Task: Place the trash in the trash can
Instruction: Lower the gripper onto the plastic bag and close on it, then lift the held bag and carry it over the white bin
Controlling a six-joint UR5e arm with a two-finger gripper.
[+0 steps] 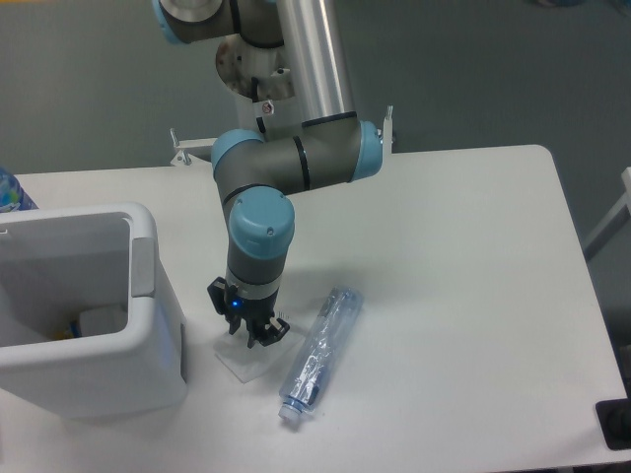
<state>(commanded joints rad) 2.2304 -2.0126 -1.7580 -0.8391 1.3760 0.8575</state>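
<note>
The white paper wrapper (252, 361) lies flat on the table just right of the trash can. My gripper (255, 335) points straight down with its fingertips at the wrapper's far edge; the jaws look slightly apart, and the wrapper still rests on the table. The crushed clear bluish plastic bottle (319, 353) lies diagonally to the right of the wrapper, its cap toward the table's front edge. The trash can (138, 345), a large white bin, stands at the left, close beside the gripper.
Inside the bin a white item and a small yellow bit (89, 323) show. A blue-topped object (8, 191) sits at the far left edge. A dark block (615, 424) stands at the table's front right corner.
</note>
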